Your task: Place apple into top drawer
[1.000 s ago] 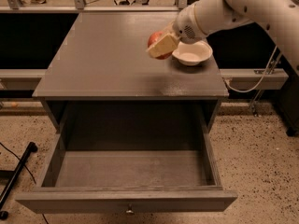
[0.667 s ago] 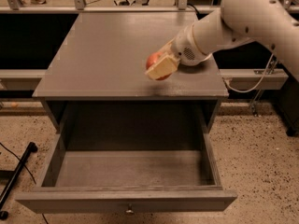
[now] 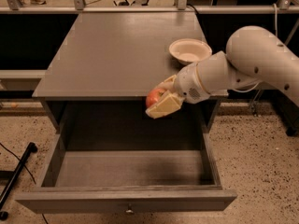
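My gripper (image 3: 160, 99) is shut on the red apple (image 3: 153, 97), holding it between cream-coloured fingers (image 3: 164, 106). It hangs just past the front edge of the cabinet top, above the back part of the open top drawer (image 3: 126, 169). The drawer is pulled far out and its grey inside shows nothing in it. A small metal knob (image 3: 128, 211) sits at the centre of its front panel. My white arm (image 3: 252, 62) reaches in from the right.
A cream-white shallow bowl (image 3: 189, 51) stands on the grey cabinet top (image 3: 112, 50) at the right rear. A black bar with a cable (image 3: 16, 176) lies on the speckled floor at the left. A railing runs behind the cabinet.
The gripper has carried the apple from beside the bowl forward and down, off the cabinet top, to a spot over the open drawer. The bowl is now uncovered.
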`<action>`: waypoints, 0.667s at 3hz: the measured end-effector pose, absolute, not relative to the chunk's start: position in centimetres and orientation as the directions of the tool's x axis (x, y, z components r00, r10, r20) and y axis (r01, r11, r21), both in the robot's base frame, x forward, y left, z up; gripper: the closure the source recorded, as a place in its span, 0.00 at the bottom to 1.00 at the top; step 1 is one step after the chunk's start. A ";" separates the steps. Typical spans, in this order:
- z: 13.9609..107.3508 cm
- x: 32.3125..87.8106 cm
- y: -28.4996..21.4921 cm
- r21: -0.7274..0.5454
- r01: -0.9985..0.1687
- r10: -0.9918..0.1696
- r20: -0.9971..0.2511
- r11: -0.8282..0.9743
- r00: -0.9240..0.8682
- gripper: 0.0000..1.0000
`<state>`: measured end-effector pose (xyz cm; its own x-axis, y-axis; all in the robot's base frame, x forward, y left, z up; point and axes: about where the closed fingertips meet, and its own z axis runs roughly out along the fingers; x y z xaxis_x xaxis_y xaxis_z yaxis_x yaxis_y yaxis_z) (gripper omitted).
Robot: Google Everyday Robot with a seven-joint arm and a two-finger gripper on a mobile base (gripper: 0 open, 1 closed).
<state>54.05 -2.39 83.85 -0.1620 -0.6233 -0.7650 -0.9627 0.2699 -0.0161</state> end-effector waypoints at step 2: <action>77.6 47.6 -4.4 -0.021 -0.986 -0.656 -0.749 0.165 -0.094 1.00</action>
<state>47.62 -4.37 77.64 -0.0935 -0.6562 -0.7488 -0.9861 0.1647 -0.0211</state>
